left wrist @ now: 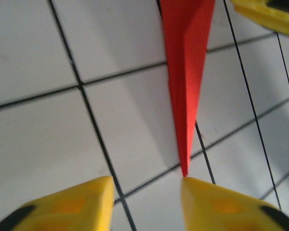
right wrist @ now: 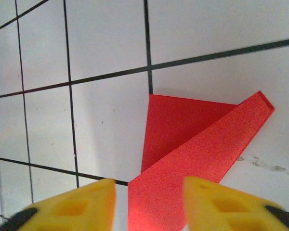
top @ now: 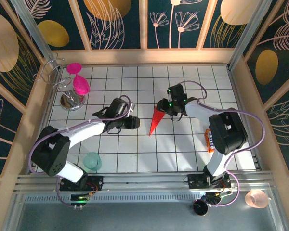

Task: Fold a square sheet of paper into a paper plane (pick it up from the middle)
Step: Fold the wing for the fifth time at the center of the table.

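1. White tiles with black grid lines cover the tabletop [top: 135,159], which is walled by dark panels painted with flowers.
2. Near the middle of the tabletop lies the paper plane [top: 155,120], a narrow red dart.
3. Its long axis runs from the far edge toward the near edge, leaning slightly left at the near end.
4. Its sharp point faces the near edge, and its broad tail faces the far edge.
5. In the right wrist view one red wing lies flat on the tiles, with a second folded strip slanting across it.
6. The left arm bends out toward the left edge, and its forearm reaches rightward to the centre.
7. The left pincer [top: 136,123] is released, jaws apart with nothing between them. The plane's tip sits just beside one yellow fingertip [left wrist: 216,202].
8. The right arm elbows out toward the right edge, and its forearm reaches left.
9. The right pincer [top: 164,107] hangs over the plane's tail, released with jaws apart, and red paper shows in the gap below.
10. Magenta goblets [top: 80,84] stand at the far left corner, and a teal cup [top: 92,160] stands near the near left corner.
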Controlling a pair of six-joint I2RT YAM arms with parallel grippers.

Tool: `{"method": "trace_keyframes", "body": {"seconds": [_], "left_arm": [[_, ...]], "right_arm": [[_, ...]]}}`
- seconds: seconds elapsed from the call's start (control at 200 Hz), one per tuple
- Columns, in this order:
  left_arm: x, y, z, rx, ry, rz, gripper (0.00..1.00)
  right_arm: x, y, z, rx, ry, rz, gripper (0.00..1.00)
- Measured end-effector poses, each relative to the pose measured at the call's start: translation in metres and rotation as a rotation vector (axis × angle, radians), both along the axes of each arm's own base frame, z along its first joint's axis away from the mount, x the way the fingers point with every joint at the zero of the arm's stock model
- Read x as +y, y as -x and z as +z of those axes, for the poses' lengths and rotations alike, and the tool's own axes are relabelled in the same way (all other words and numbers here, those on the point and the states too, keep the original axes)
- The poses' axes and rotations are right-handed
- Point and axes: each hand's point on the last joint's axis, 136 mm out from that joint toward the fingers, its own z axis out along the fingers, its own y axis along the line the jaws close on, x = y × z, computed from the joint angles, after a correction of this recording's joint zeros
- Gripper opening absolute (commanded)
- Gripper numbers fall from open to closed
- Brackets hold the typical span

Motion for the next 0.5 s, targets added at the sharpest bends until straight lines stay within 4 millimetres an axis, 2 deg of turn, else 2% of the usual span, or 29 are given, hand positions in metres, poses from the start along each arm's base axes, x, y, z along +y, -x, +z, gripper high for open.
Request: {"method": "trace_keyframes", "body": {"seconds": [0.145,0.25,0.33,0.375,0.501], "left_arm": [[0.013,-0.011,0.006,-0.053,-0.039,0.052,0.76],[0.024,-0.02,0.012,-0.099,-0.07,0.098,0.88],[0.037,-0.027,0.018,-0.138,-0.094,0.14,0.96],[0.043,-0.029,0.021,-0.158,-0.104,0.166,0.99],[0.061,-0.033,0.027,-0.206,-0.136,0.228,0.99]], "right_arm": [[0.011,0.004,0.011,-0.012,0.091,-0.073,0.62],[0.022,0.007,0.014,-0.011,0.144,-0.125,0.62],[0.028,0.009,0.009,0.003,0.176,-0.164,0.62],[0.03,0.011,0.004,0.017,0.19,-0.182,0.6],[0.03,0.015,-0.019,0.08,0.254,-0.221,0.58]]}}
